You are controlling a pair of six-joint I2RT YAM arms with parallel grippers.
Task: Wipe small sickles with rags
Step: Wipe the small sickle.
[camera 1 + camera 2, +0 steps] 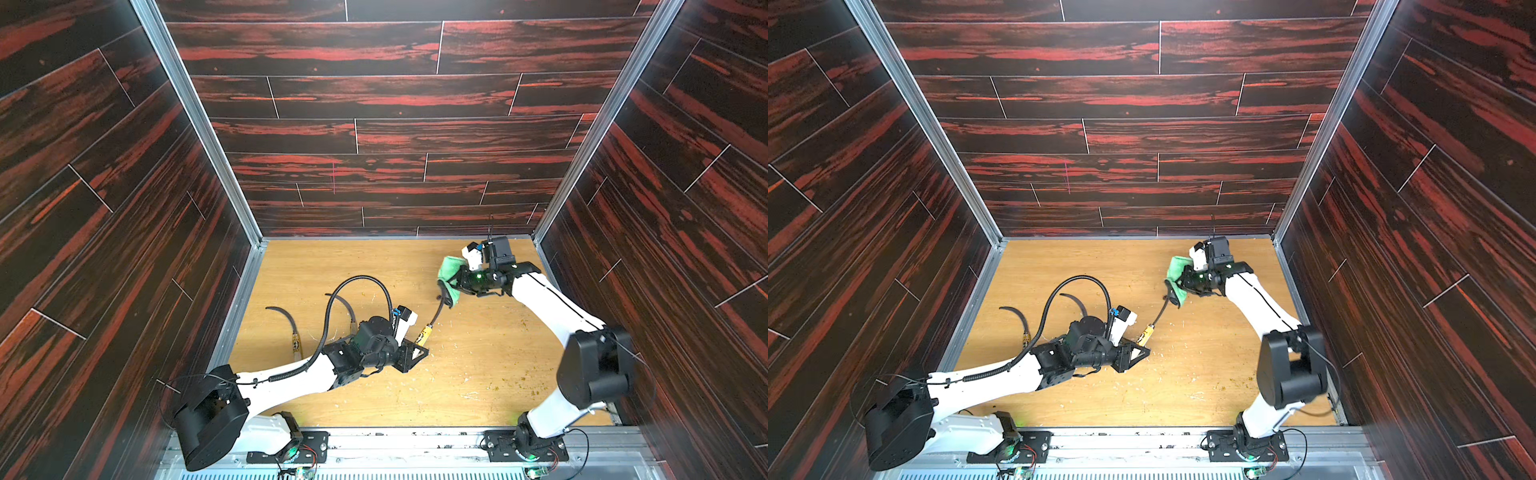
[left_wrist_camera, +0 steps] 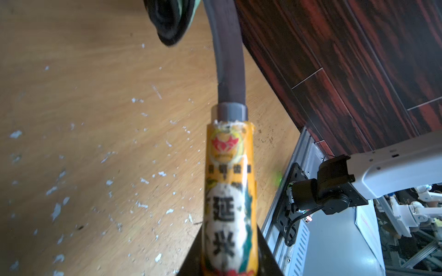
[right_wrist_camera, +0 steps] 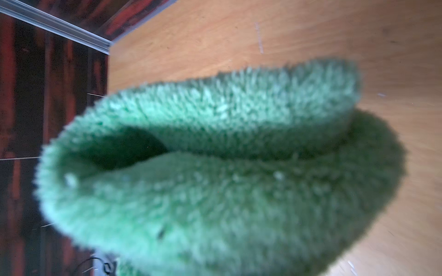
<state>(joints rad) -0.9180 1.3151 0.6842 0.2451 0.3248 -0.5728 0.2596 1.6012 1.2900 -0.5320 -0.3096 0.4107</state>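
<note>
My left gripper [image 1: 415, 351] [image 2: 229, 258] is shut on the yellow-labelled handle [image 2: 229, 191] of a small sickle [image 1: 432, 320] and holds it above the table. Its dark blade [image 2: 229, 59] curves away toward the rag [image 1: 451, 274] [image 1: 1177, 274], a green fluffy cloth with dark edging. My right gripper [image 1: 459, 282] is shut on that rag, which is folded over the blade's far end. In the right wrist view the rag [image 3: 215, 167] fills the picture and hides the jaws. Two more small sickles lie on the table left of centre [image 1: 291, 328], [image 1: 347, 309], the second partly behind my left arm.
The wooden table [image 1: 478, 374] is strewn with pale flakes and small dark specks. Dark red walls close in the left, back and right sides. A black ribbed cable [image 1: 361, 282] loops above my left arm. A metal rail [image 1: 415, 436] with both arm bases runs along the front.
</note>
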